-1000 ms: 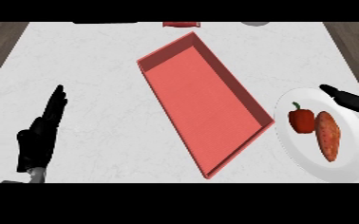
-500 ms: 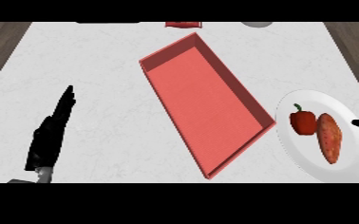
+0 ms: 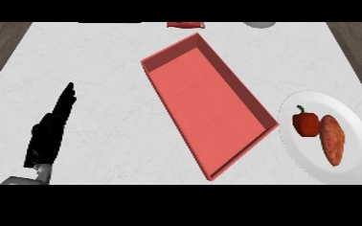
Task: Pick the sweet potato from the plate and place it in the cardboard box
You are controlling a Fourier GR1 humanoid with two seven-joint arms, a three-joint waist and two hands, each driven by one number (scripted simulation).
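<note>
Fingers (image 3: 65,100) of left hand (image 3: 48,136) straight, empty, above counter (image 3: 106,76).

red pepper (image 3: 306,124) on plate | white counter (image 3: 106,76) | grey object (image 3: 259,24) at far edge

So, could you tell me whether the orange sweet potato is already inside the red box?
No, the orange sweet potato lies on the white plate beside a red pepper.

Pale, faintly veined marble-like tabletop (image 3: 106,67); matt red cardboard box (image 3: 205,105) (finely textured floor); smooth white plate (image 3: 300,146); matt black hand (image 3: 50,134).
</note>
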